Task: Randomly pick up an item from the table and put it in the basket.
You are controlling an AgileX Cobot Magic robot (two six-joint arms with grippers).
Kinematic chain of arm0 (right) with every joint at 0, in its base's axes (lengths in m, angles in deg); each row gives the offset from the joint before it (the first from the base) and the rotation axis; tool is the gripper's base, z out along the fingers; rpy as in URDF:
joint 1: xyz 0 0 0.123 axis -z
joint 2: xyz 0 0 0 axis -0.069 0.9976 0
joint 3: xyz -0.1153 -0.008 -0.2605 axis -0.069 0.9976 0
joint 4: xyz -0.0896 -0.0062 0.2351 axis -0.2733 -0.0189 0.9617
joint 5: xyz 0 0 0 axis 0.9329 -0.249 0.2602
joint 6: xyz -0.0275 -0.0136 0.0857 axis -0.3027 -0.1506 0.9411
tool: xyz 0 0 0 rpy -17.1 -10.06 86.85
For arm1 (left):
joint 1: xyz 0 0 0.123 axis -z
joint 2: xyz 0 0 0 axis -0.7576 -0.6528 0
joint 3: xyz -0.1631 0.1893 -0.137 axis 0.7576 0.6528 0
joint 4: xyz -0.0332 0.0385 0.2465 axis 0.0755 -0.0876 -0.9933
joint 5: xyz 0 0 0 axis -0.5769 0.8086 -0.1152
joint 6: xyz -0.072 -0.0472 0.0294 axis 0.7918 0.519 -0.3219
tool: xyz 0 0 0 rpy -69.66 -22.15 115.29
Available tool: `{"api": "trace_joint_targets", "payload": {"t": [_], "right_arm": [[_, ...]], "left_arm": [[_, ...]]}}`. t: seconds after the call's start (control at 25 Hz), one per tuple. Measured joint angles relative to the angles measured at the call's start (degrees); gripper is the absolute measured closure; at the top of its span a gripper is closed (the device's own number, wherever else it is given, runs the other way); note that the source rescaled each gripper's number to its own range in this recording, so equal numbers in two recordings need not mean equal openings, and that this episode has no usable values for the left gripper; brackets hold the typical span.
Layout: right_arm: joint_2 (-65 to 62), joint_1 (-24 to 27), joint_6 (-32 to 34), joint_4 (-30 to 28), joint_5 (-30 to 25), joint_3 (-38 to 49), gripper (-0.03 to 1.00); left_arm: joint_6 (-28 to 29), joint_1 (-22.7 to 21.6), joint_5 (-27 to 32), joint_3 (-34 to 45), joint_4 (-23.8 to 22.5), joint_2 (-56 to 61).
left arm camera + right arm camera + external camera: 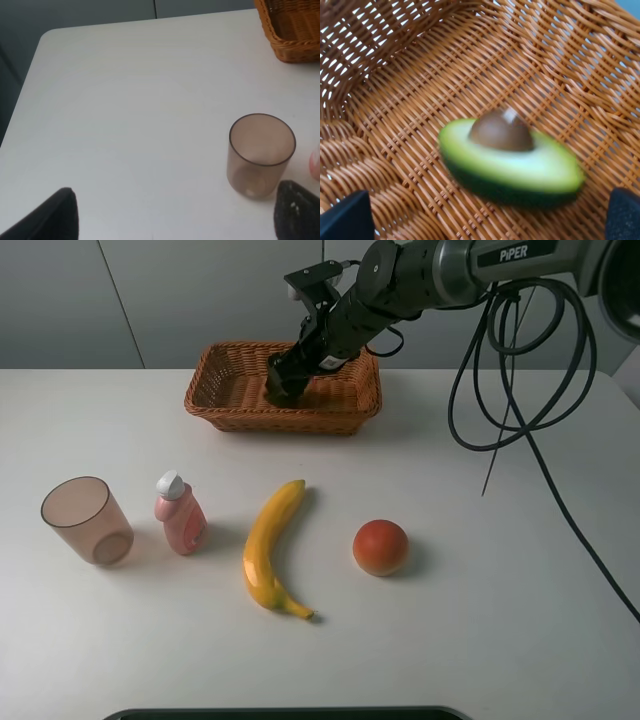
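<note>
Right pincer spread — avocado in basket.

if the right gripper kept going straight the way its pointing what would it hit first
Most likely the avocado half: it lies straight ahead of the right gripper, whose jaws stand apart, on the floor of the basket. The blurred wrist view does not show how big the gap is.
</note>
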Motion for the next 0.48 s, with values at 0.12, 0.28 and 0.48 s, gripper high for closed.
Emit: {"api": "trace_joint_targets", "payload": {"t": [0.12, 0.28, 0.48], "right_arm": [[-0.5, 0.0, -0.5, -0.1, -1.1, 0.0, -0.03], [-5.1, 0.0, -0.9, -2.0, -5.2, 0.0, -0.03], [-15.9, 2.2, 0.1, -5.1, -13.6, 0.0, -0.03]], "left_arm": [[0.1, 0.0, 0.0, 0.0, 0.0, 0.0], [0.1, 0.0, 0.0, 0.0, 0.0, 0.0], [0.1, 0.0, 0.0, 0.0, 0.0, 0.0]]}}
